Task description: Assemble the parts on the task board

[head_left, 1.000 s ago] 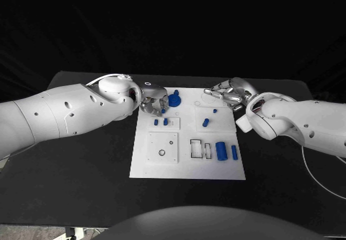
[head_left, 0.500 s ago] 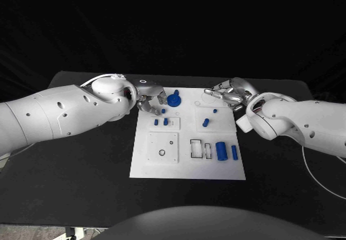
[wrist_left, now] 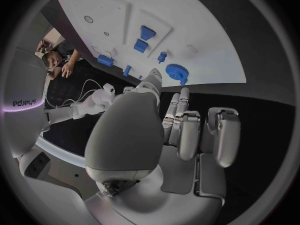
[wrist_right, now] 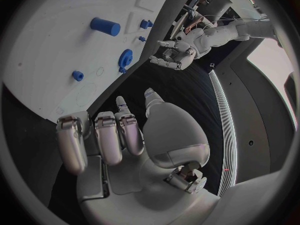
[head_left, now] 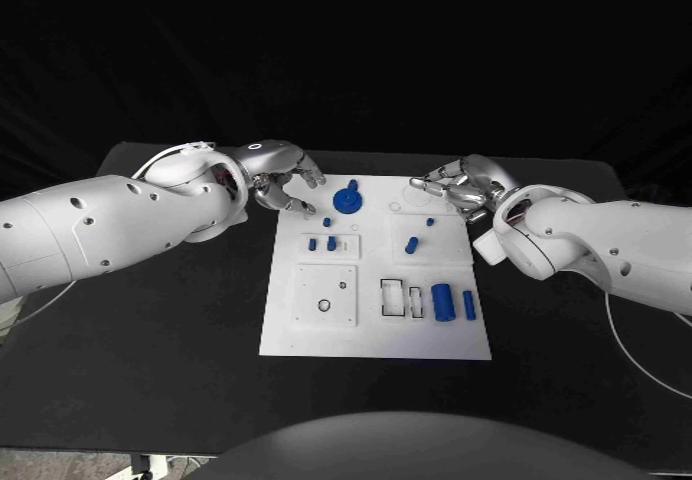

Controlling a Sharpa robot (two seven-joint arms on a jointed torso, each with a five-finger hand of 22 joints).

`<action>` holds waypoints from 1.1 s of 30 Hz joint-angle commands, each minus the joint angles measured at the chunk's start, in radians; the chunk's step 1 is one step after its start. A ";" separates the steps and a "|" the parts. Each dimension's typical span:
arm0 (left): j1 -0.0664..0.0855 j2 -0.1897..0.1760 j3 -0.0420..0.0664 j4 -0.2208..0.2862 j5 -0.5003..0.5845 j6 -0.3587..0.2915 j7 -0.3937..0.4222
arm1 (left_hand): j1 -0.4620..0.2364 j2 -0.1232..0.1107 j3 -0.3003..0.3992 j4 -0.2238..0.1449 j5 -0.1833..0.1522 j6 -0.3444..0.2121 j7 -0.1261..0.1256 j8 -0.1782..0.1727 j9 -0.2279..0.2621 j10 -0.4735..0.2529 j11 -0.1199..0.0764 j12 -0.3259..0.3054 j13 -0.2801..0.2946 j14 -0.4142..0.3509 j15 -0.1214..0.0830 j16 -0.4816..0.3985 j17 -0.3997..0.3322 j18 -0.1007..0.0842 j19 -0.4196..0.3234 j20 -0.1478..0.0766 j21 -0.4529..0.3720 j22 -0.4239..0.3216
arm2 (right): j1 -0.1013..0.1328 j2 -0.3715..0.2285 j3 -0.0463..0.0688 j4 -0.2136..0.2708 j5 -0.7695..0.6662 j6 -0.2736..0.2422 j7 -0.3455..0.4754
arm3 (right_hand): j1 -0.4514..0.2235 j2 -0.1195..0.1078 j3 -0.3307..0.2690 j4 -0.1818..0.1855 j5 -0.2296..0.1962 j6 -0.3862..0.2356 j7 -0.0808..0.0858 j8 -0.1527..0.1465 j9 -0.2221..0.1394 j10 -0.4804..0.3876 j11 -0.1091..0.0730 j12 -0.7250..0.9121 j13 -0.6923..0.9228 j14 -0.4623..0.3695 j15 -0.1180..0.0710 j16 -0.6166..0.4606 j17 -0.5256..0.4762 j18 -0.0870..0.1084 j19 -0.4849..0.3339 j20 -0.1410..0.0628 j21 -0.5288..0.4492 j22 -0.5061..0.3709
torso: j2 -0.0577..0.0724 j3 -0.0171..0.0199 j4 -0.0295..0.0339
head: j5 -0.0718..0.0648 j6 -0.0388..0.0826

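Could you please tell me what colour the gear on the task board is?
The gear is blue, clearest in the head view.

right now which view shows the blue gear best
The head view: the blue gear stands unobstructed at the task board's far end. In the left wrist view and the right wrist view it appears small and distorted.

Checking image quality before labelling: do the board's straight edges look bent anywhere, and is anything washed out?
Head view: the white task board keeps straight edges. Left wrist view: its edge bows and the bright board loses surface detail. Right wrist view: the board curves too, yet the blue parts stay legible.
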 commanded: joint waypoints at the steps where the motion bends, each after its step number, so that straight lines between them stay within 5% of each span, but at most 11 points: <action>1: 0.001 -0.005 -0.005 0.007 0.239 -0.193 0.103 | -0.020 0.034 0.018 0.000 0.003 0.038 -0.014 0.016 0.006 0.045 -0.013 0.017 0.003 0.102 -0.006 0.023 0.254 -0.007 0.105 0.000 0.002 0.264 | 0.000 -0.004 0.000 0.004 -0.006 -0.016 0.018 | 0.019 0.004 -0.010 0.001 0.004 0.054 -0.014 0.035 0.020 0.106 -0.010 -0.006 0.261 0.104 -0.004 0.004 0.263 -0.007 0.105 -0.003 0.004 0.263 | 0.000 0.0000 0.0014 | 0.001 0.000; 2: 0.001 -0.005 -0.005 0.007 0.266 -0.213 0.110 | -0.023 0.035 0.019 0.000 0.003 0.043 -0.017 0.018 0.007 0.052 -0.015 0.019 0.004 0.104 -0.008 0.026 0.258 -0.007 0.105 -0.001 0.002 0.264 | 0.000 -0.004 0.000 0.005 -0.007 -0.018 0.020 | 0.022 0.004 -0.011 0.002 0.004 0.055 -0.016 0.037 0.023 0.101 -0.013 -0.009 0.257 0.104 -0.007 0.004 0.263 -0.007 0.105 -0.006 0.004 0.263 | 0.000 -0.0002 0.0022 | 0.001 0.000; 6: -0.001 -0.007 -0.009 0.017 0.473 -0.333 0.152 | -0.047 0.052 0.036 0.000 0.005 0.083 -0.036 0.027 0.010 0.131 -0.037 0.044 0.008 0.106 -0.025 0.029 0.263 -0.007 0.105 -0.014 0.002 0.264 | 0.003 -0.009 0.000 0.008 -0.031 -0.030 0.032 | 0.056 0.006 -0.015 0.006 0.001 0.053 -0.031 0.045 0.044 -0.459 -0.027 -0.595 -0.217 0.104 -0.023 0.004 0.263 -0.007 0.105 -0.028 0.004 0.263 | 0.001 -0.0015 0.0025 | 0.004 0.007; 7: -0.003 -0.007 -0.010 0.022 0.521 -0.351 0.158 | -0.052 0.055 0.039 0.001 0.003 0.090 -0.040 0.028 0.011 0.150 -0.042 0.050 0.009 0.106 -0.030 0.029 0.263 -0.007 0.105 -0.017 0.002 0.264 | 0.006 -0.010 0.000 0.009 -0.043 -0.029 0.033 | 0.064 0.014 -0.013 0.013 0.003 0.054 -0.037 0.048 0.050 -0.518 -0.025 -0.746 -0.349 0.104 -0.029 0.004 0.263 -0.007 0.105 -0.028 0.004 0.263 | 0.001 -0.0011 0.0014 | 0.005 0.006; 9: -0.010 -0.010 -0.010 0.033 0.610 -0.374 0.173 | -0.059 0.051 0.040 0.001 0.004 0.096 -0.042 0.026 0.010 0.149 -0.043 0.042 0.004 0.106 -0.033 0.029 0.263 -0.007 0.105 -0.022 0.002 0.264 | 0.014 -0.014 0.000 0.011 -0.075 -0.024 0.032 | 0.079 0.014 -0.013 0.019 -0.004 0.056 -0.034 0.049 0.057 -0.535 -0.033 -0.886 -0.477 0.104 -0.024 0.004 0.263 -0.007 0.105 -0.029 0.004 0.263 | 0.001 -0.0026 0.0027 | -0.001 0.004; 13: -0.024 -0.013 -0.011 0.053 0.746 -0.395 0.196 | -0.062 0.051 0.043 0.000 0.007 0.094 -0.038 0.018 0.007 0.126 -0.038 0.021 -0.004 0.106 -0.030 0.029 0.263 -0.007 0.105 -0.025 0.002 0.264 | 0.029 -0.022 0.000 0.014 -0.169 -0.013 0.024 | 0.112 0.020 0.001 0.014 -0.053 0.068 -0.031 0.052 0.063 -0.578 -0.020 -1.040 -0.618 0.104 -0.024 0.004 0.263 -0.007 0.105 -0.028 0.004 0.263 | 0.002 -0.0035 0.0046 | -0.013 0.010; 16: -0.038 -0.013 -0.011 0.064 0.820 -0.404 0.218 | -0.063 0.048 0.026 -0.001 0.076 0.087 -0.029 0.005 0.003 0.088 -0.026 -0.009 -0.007 0.106 -0.020 0.029 0.263 -0.007 0.105 -0.021 0.002 0.264 | 0.041 -0.030 0.000 0.015 -0.289 -0.007 0.013 | 0.151 0.013 0.013 0.001 -0.102 0.058 -0.035 0.039 0.062 -0.579 -0.020 -1.160 -0.746 0.104 -0.020 0.004 0.263 -0.007 0.105 -0.024 0.004 0.263 | 0.002 -0.0036 0.0046 | -0.020 0.016; 19: -0.051 -0.015 -0.011 0.073 0.858 -0.409 0.238 | -0.057 0.052 0.010 -0.001 0.098 0.081 -0.023 -0.005 -0.001 0.057 -0.018 -0.025 -0.008 0.106 -0.014 0.029 0.263 -0.007 0.105 -0.016 0.002 0.264 | 0.052 -0.035 0.000 0.013 -0.452 0.010 -0.012 | 0.195 0.009 0.029 -0.008 -0.147 0.055 -0.050 0.017 0.055 -0.527 -0.016 -1.276 -0.891 0.104 -0.018 0.004 0.263 -0.007 0.105 -0.024 0.004 0.263 | 0.005 -0.0050 0.0044 | -0.023 0.022; 25: -0.066 -0.019 -0.011 0.080 0.890 -0.403 0.255 | -0.058 0.057 -0.001 0.000 0.100 0.081 -0.020 -0.009 -0.002 0.046 -0.015 -0.027 -0.008 0.106 -0.011 0.029 0.263 -0.007 0.105 -0.013 0.002 0.264 | 0.060 -0.043 0.000 0.013 -0.743 0.048 -0.067 | 0.263 -0.009 0.047 -0.027 -0.161 0.024 -0.092 -0.025 0.029 -0.507 -0.008 -1.382 -1.022 0.104 -0.012 0.004 0.263 -0.007 0.105 -0.015 0.004 0.263 | 0.008 -0.0057 0.0063 | -0.032 0.031; 29: -0.071 -0.030 -0.012 0.084 0.924 -0.396 0.264 | -0.067 0.060 -0.020 0.000 0.100 0.085 -0.019 -0.012 -0.003 0.036 -0.013 -0.026 -0.008 0.106 -0.008 0.029 0.263 -0.007 0.105 -0.010 0.002 0.264 | 0.070 -0.046 0.001 0.018 -0.872 0.112 -0.101 | 0.276 -0.020 0.044 -0.022 -0.162 0.071 -0.106 -0.011 0.030 -0.500 -0.020 -1.414 -1.064 0.104 -0.031 0.004 0.263 -0.007 0.105 -0.029 0.004 0.263 | 0.007 -0.0042 0.0020 | -0.032 0.029; 33: -0.073 -0.034 -0.012 0.085 0.948 -0.393 0.272 | -0.084 0.060 -0.056 -0.001 0.097 0.084 -0.016 -0.017 -0.004 0.025 -0.010 -0.025 -0.007 0.106 -0.006 0.029 0.263 -0.007 0.105 -0.006 0.002 0.264 | 0.079 -0.048 0.002 0.021 -0.912 0.182 -0.128 | 0.279 -0.030 0.036 -0.013 -0.162 0.103 -0.110 -0.005 0.028 -0.473 -0.028 -1.428 -1.091 0.104 -0.041 0.004 0.263 -0.007 0.105 -0.041 0.004 0.263 | 0.005 -0.0065 0.0065 | -0.052 0.041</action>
